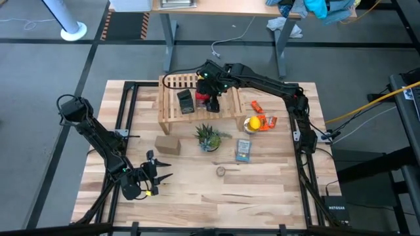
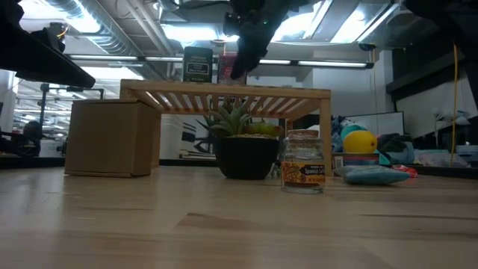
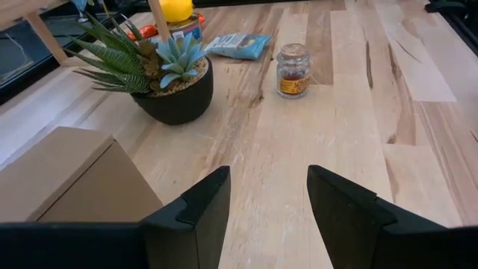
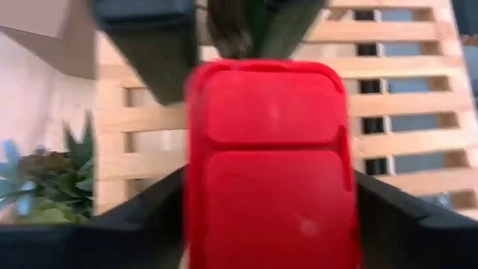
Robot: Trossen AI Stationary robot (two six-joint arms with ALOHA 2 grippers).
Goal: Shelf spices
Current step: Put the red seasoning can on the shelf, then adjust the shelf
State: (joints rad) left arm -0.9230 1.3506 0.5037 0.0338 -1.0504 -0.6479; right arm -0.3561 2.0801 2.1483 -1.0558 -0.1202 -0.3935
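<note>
Red tin [image 4: 269, 161]: standing on the slatted top of the shelf [image 1: 172, 99], between the two fingers of the right tool [image 1: 211, 98]; from overhead it sits toward the shelf's middle, with the dark tin [image 1: 186, 101] just beside it at 9 o'clock.
Right tool: poised over the shelf, fingers flanking the red tin with a sliver of slat showing on each side, so it looks let go rather than squeezed, though the close view is blurred and I can't be sure of contact.
Small jar [image 3: 292, 70]: upright on the surface, near its centre, well apart from the shelf toward 5 o'clock, by the blue packet [image 1: 243, 151].
Left tool [image 3: 266, 196]: low over the surface left of its centre, fingers parted, nothing between them.
Potted plant [image 1: 208, 137]: just in front of the shelf.
</note>
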